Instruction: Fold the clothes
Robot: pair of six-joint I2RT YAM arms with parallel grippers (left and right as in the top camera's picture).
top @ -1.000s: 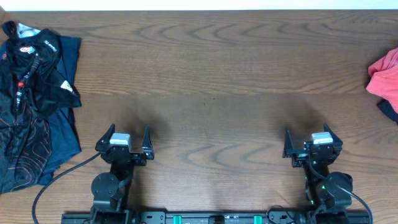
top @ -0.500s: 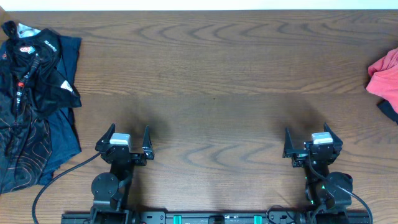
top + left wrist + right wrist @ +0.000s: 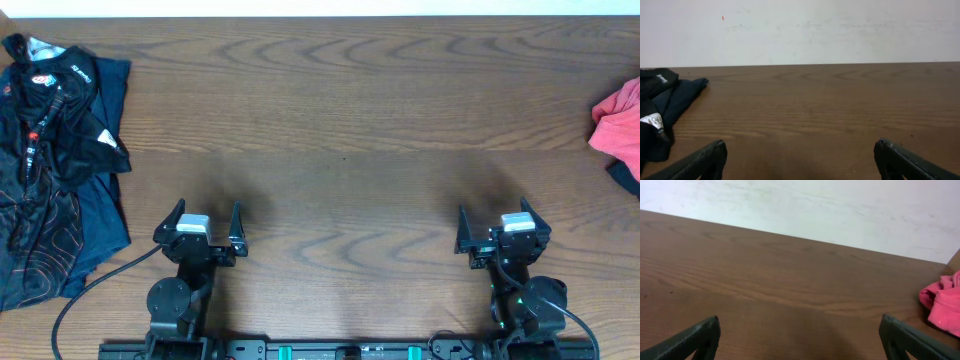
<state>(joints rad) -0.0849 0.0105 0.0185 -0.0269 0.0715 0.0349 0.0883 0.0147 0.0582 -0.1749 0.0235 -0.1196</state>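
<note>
Coral tee [image 3: 620, 118] far R — L hand [image 3: 207, 213], R hand [image 3: 494, 214] wide open, empty.

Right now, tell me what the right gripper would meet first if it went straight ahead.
Nothing, as far as shown: ahead of the right gripper lies only bare table up to its far edge. The coral-red T-shirt sits off to the right, probably outside that line.
</note>
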